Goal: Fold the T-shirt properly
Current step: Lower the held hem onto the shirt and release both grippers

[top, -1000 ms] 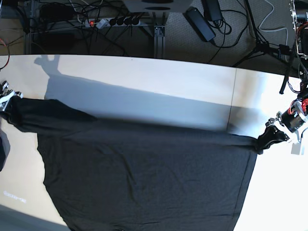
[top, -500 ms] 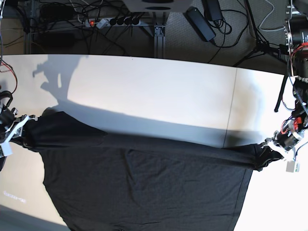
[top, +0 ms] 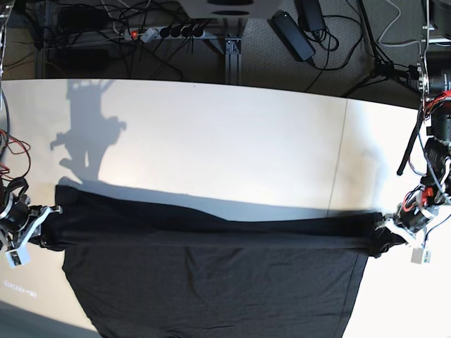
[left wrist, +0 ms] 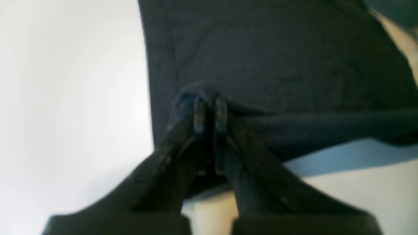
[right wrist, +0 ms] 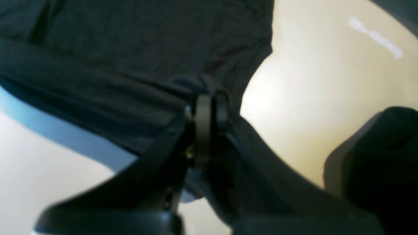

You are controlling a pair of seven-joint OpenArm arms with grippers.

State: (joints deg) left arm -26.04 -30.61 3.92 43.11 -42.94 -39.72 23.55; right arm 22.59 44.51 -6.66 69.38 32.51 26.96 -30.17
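White table [top: 232,134] under shirt [top: 211,289]. Left gripper [top: 375,251], right gripper [top: 48,241] clamped on cloth; soft, likely sags mid-span; corners best hold.

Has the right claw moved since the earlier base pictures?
Yes. The right claw has moved toward the near side of the table, away from the table's far edge, bringing its end of the T-shirt along.

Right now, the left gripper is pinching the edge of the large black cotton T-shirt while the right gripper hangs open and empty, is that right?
Not quite: the right gripper is closed on the black T-shirt too, as the right wrist view shows.
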